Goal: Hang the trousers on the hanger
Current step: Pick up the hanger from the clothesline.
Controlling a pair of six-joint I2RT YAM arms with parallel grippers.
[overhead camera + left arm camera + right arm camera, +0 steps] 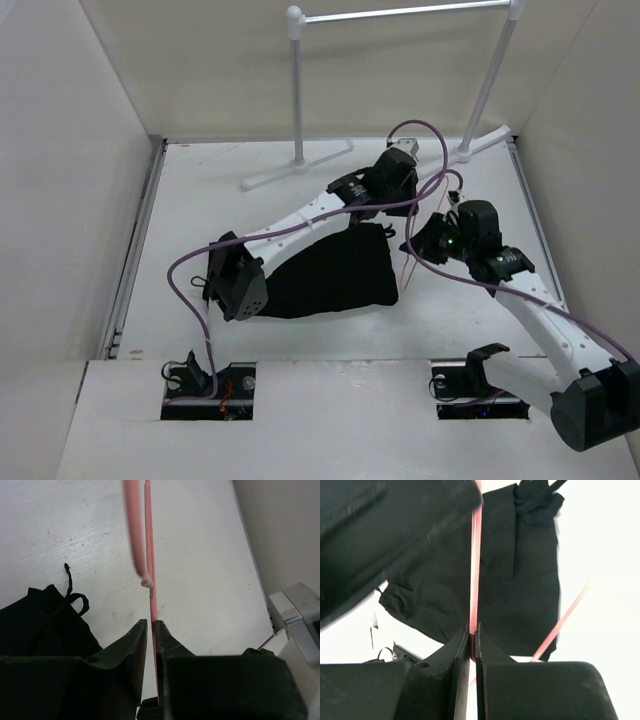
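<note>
— Where do the trousers (330, 272) lie?
— About mid-counter (200, 200), folded into a dark bundle partly under the left arm (300, 220). Their long axis runs left to right, and the drawstring (70, 587) end points toward the far right corner.
— And the hanger (151, 600)?
— Just right of the trousers and nearer the right edge than the left, held from two sides. In the left wrist view its wire runs straight away from the camera, with the twist beyond and the hook coming back from it, so the hook points toward that arm.
— How is the left gripper (151, 625)?
— Closed to a sliver, pinching the wire just short of the twist.
— The right gripper (472, 629)?
— It is clamped the same way on one straight run of wire. A second run slants off to its right, past the edge of the trousers.
— Does the hanger touch the counter?
— That cannot be told. The trousers are not on it; the cloth lies flat beside the wire.
</note>
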